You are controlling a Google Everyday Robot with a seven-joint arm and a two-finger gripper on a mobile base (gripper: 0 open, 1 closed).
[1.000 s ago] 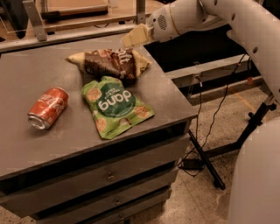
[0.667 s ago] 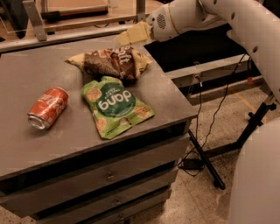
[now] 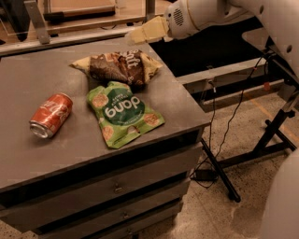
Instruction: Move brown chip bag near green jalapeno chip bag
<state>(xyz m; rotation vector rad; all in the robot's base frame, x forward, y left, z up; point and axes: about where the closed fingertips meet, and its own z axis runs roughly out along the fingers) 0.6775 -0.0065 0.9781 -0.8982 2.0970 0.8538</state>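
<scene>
Well, the biggest thing is the grey table (image 3: 28, 158) with drawers (image 3: 117, 186) under it. Next is the robot's white arm (image 3: 205, 14), which comes in from the top right. Most of the arm is cut off by the edge, so I cannot see where it starts.

The green jalapeno chip bag (image 3: 122, 112) lies flat near the front of the table. The brown chip bag (image 3: 119, 67) lies just behind it, all crumpled, and their edges look like they touch. So I think the brown bag is already where it should be, right by the green one.

A red soda can (image 3: 50, 115) lies on its side to the left, apart from both bags.

The gripper (image 3: 145, 31) hangs in the air over the back edge of the table, up past the brown bag and not touching it. Nothing seems to be in it. I cannot tell if it is open or closed.
</scene>
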